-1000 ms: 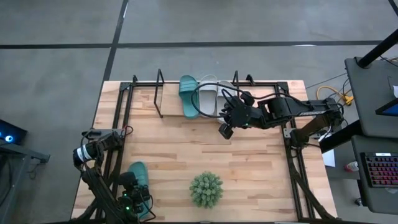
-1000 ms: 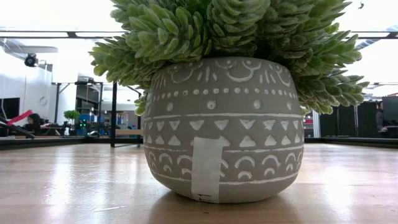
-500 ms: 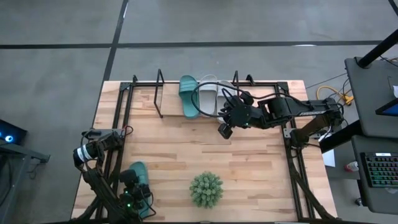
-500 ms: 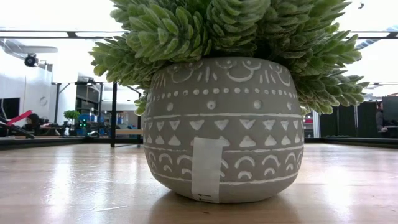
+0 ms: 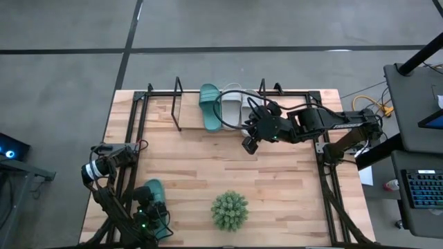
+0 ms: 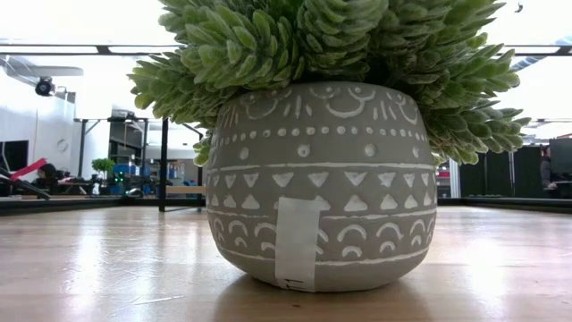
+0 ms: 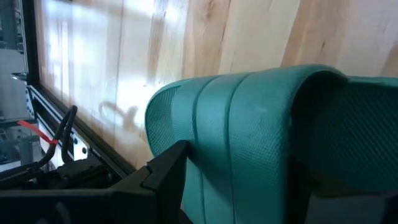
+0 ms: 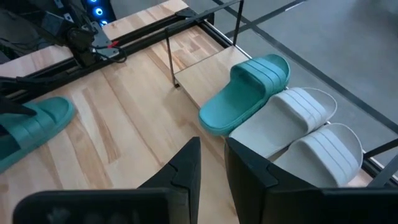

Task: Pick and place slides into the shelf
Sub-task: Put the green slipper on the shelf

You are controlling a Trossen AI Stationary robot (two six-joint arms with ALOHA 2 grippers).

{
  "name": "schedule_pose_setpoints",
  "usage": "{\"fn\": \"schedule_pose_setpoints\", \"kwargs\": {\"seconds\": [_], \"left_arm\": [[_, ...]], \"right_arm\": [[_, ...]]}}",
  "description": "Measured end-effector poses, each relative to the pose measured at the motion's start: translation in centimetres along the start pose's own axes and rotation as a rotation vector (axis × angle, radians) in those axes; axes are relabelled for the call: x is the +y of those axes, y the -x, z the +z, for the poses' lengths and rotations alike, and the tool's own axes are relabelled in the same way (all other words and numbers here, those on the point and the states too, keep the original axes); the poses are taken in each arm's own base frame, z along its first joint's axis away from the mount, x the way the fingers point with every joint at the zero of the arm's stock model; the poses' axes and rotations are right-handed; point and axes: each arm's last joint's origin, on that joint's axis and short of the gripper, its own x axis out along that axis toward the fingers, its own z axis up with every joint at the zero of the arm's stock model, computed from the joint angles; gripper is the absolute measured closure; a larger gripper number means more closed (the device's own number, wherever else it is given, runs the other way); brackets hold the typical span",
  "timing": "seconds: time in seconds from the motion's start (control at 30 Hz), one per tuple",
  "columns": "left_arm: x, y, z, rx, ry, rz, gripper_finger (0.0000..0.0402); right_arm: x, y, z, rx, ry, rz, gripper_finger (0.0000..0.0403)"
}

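A teal slide (image 5: 210, 106) (image 8: 245, 93) and two pale grey slides (image 5: 230, 107) (image 8: 292, 115) (image 8: 326, 149) lie side by side, soles down, on the board of the wire shelf (image 5: 178, 104) at the table's far edge. The second teal slide (image 5: 152, 194) (image 7: 249, 124) lies near the table's near left corner, under my left gripper (image 5: 149, 213). My right gripper (image 5: 248, 143) (image 8: 212, 162) hovers just in front of the grey slides, holding nothing, its fingers shut but for a narrow slit. My left gripper straddles the teal slide's wide strap (image 7: 205, 124). One finger (image 7: 158, 177) lies against the strap's side; the other is hidden behind the strap. It comes from above, with the fingers across the slide. In the right wrist view the slide (image 8: 37, 124) lies on the table.
A spiky green plant (image 5: 229, 211) in a patterned grey pot (image 6: 322, 179) stands near the table's near edge and fills the low view. Black frame rails (image 5: 135, 138) (image 5: 325, 173) run along both table sides. Bare wood lies between the shelf and the plant.
My left gripper has crept slightly toward the far edge over the teal slide. Nothing else has visibly moved.
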Motion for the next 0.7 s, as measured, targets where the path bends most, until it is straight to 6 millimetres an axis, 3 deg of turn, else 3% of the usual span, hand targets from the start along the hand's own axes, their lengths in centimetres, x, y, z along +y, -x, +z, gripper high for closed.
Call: {"fn": "schedule_pose_setpoints", "kwargs": {"seconds": [0.23, 0.5, 0.7], "left_arm": [[0.03, -0.08, 0.06, 0.002, 0.001, 0.003, 0.0264], [0.07, -0.06, 0.09, 0.002, -0.007, 0.003, 0.0386], [0.07, -0.06, 0.09, 0.002, -0.026, 0.002, 0.0397]], "right_arm": [[0.02, 0.0, 0.02, -0.002, -0.002, 0.001, 0.0339], [0.02, 0.0, 0.03, -0.003, -0.002, 0.002, 0.0339], [0.03, 0.0, 0.04, -0.004, -0.003, 0.002, 0.0339]]}}
